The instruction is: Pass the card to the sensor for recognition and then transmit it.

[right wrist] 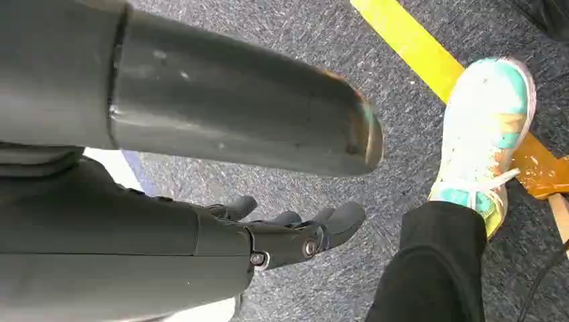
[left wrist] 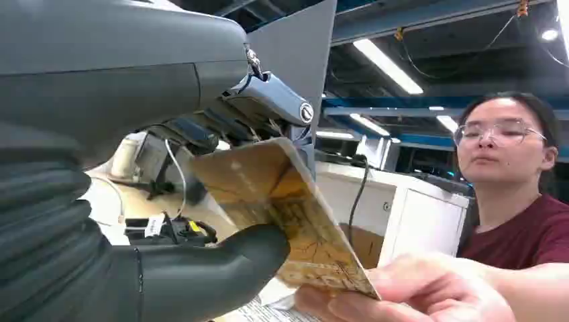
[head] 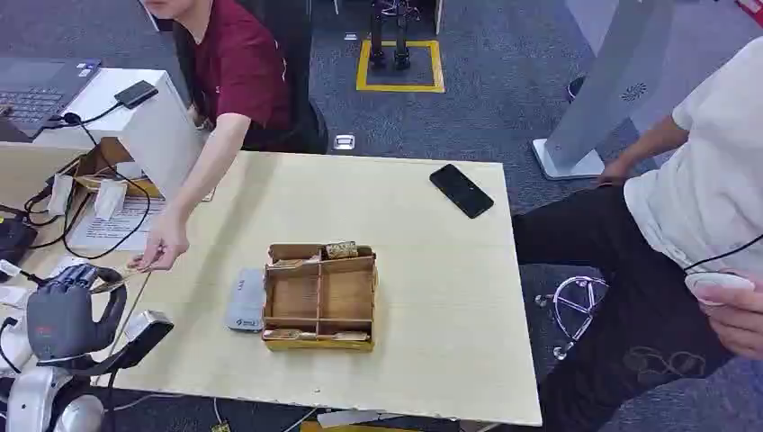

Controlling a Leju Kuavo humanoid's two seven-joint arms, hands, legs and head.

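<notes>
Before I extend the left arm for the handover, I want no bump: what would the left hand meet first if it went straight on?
Most likely the person's hand, already touching the far end of the card that the left hand holds; depth is uncertain.

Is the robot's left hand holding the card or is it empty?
Holding it: the left hand pinches the card between thumb and fingers, while a person's hand touches the card's far end.

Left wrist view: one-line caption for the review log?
Left robot hand holds a yellowish card while a person's hand takes its far end.
</notes>
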